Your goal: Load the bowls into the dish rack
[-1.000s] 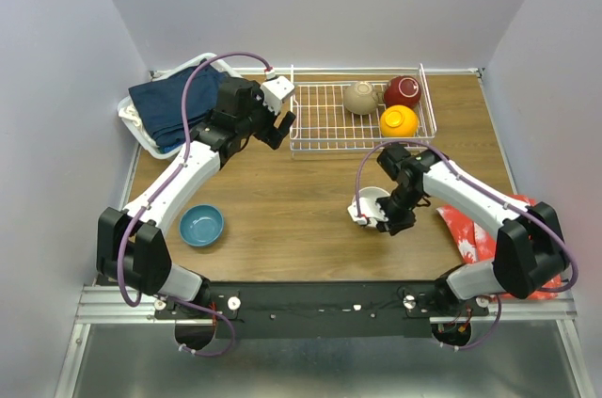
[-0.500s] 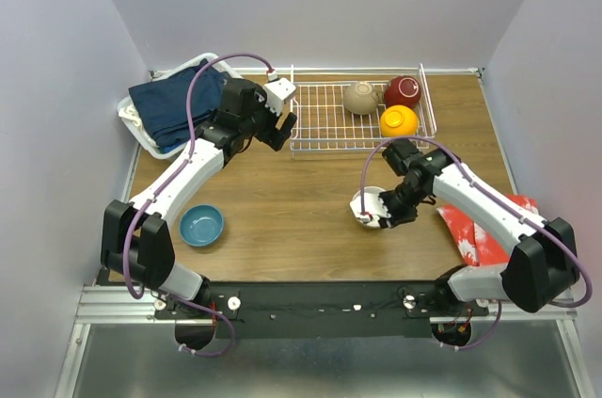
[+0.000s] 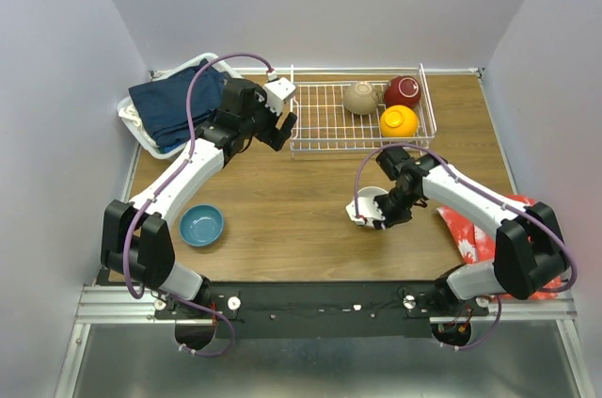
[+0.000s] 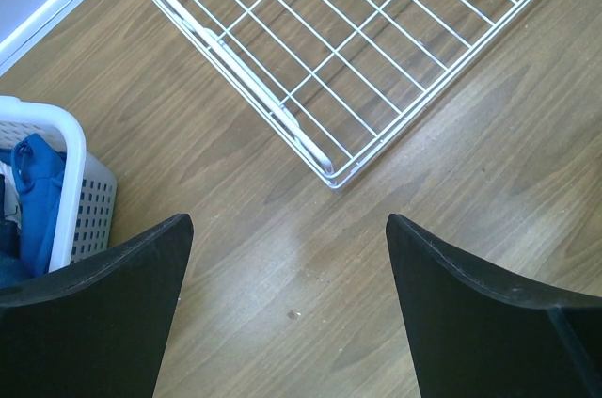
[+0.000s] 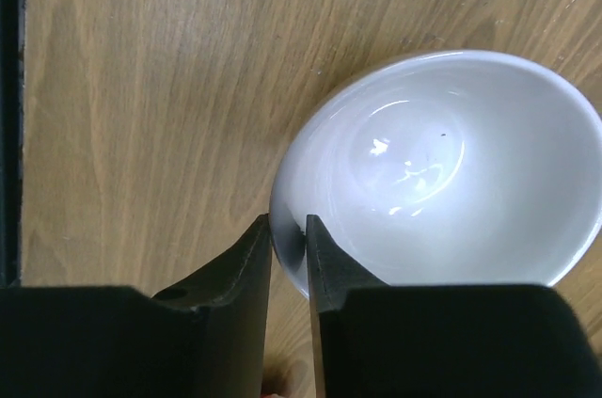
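A white bowl [image 3: 368,199] stands upright on the wooden table, right of the middle. My right gripper [image 3: 375,216] is shut on its rim, one finger inside and one outside. The right wrist view shows the white bowl [image 5: 442,163] with the right gripper [image 5: 289,226] pinching its near-left wall. The dish rack [image 3: 324,121] holds a cream bowl [image 3: 360,98], a maroon bowl [image 3: 403,91] and an orange bowl [image 3: 399,121] at its right end. A blue bowl [image 3: 201,225] sits at the front left. My left gripper [image 3: 280,128] hovers open just off the dish rack's [image 4: 376,40] left corner, left gripper [image 4: 287,229] holding nothing.
A white plastic basket [image 3: 139,127] with dark blue cloth stands at the back left, its corner [image 4: 73,172] showing in the left wrist view. A red patterned packet [image 3: 473,230] lies at the right table edge.
My right gripper's fingers have closed in on the white bowl's rim, and the wrist shifted slightly. The left arm shifted a little early on, then stayed still.
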{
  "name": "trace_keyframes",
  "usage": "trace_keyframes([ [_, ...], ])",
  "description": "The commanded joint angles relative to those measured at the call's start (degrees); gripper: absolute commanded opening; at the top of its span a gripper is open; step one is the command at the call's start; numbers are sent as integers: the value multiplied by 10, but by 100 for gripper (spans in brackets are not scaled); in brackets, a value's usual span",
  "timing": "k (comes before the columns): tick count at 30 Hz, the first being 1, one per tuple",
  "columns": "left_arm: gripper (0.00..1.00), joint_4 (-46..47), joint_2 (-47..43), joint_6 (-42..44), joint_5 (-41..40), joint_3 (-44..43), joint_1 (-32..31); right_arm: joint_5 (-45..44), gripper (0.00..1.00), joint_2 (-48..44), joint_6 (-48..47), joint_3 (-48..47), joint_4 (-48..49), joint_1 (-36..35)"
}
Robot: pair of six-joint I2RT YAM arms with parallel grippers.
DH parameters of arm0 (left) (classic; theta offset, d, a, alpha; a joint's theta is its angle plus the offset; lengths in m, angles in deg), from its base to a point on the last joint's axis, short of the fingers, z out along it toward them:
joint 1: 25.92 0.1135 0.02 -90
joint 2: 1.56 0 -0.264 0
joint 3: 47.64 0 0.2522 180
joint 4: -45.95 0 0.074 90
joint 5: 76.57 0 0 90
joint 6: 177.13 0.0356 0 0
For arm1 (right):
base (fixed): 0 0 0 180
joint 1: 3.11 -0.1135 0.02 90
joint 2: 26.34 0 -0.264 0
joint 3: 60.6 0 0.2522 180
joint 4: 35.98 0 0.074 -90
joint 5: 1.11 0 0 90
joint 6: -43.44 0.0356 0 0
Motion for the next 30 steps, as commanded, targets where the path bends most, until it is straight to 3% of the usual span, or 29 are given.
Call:
trace_keyframes([
  [1, 93, 13, -3, 2, 7, -4, -2, -14, 15, -22, 0, 8, 27, -3],
  [2, 93, 14, -3, 1, 8, -5, -2, -12, 7, -27, -2, 2, 23, -3],
  [4, 93, 14, -2, 1, 10, -9, -2, 1, 1, -41, -3, -19, 9, -3],
  [10, 93, 12, 12, 5, 17, -40, -2, 68, 1, -10, 54, -205, -31, -3],
  [15, 93, 19, 25, -9, 18, -65, -2, 205, 1, 116, 245, -442, -37, 32],
  [18, 93, 27, 29, -20, 9, -70, -2, 297, 1, 188, 363, -517, -28, 75],
  [24, 93, 49, 26, -53, -48, -66, -2, 444, 1, 269, 665, -576, 162, 156],
  [30, 93, 54, 26, -61, -54, -59, -2, 494, 1, 328, 1035, -515, 530, 188],
])
